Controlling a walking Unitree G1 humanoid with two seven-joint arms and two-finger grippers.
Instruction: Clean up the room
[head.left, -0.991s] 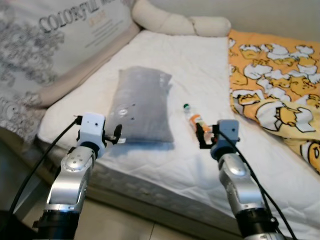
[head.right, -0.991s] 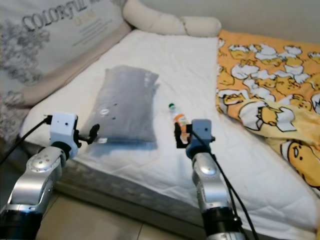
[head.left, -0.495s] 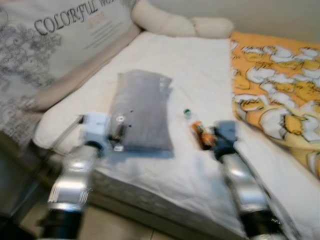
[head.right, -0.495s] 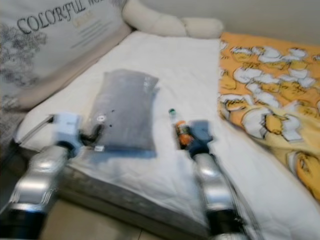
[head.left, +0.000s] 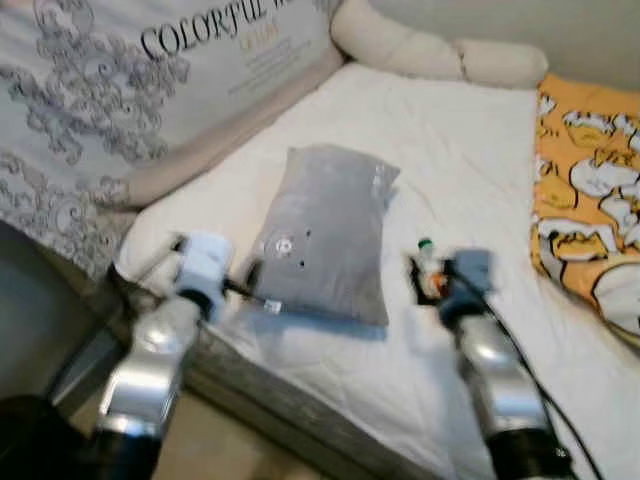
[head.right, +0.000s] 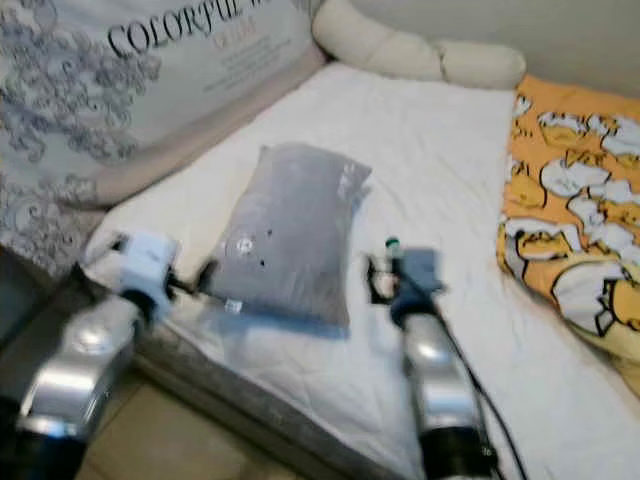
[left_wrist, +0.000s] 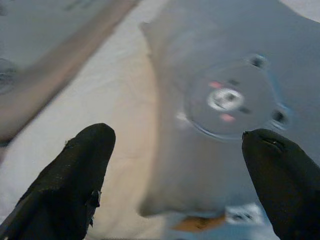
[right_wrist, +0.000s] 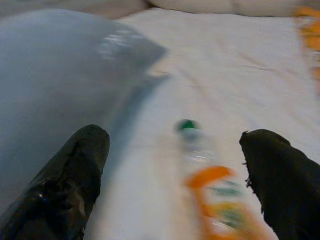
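Two things are lying loose on the white bed (head.left: 470, 130): a gray pillow (head.left: 325, 235) and a small bottle (right_wrist: 207, 187) with a green cap and an orange label. They are probably the things to tidy up.

The bottle is lying on its side just beside the pillow, toward the orange duck blanket (head.left: 590, 180). The right gripper (right_wrist: 185, 185) is reaching for it. Its two black fingers (right_wrist: 70, 180) are spread wide, one on each side of the bottle, not squeezing yet. They are likely open like that so the bottle can fit between them.

The left gripper (left_wrist: 185, 185) is pointing at the near end of the pillow, by the bed's edge. Its fingers (left_wrist: 75, 175) are spread apart too, and it is holding nothing.

Along the wall, a big cushion (head.left: 150, 90) with printed words is leaning, with a cream bolster (head.left: 430, 55) at the far end.
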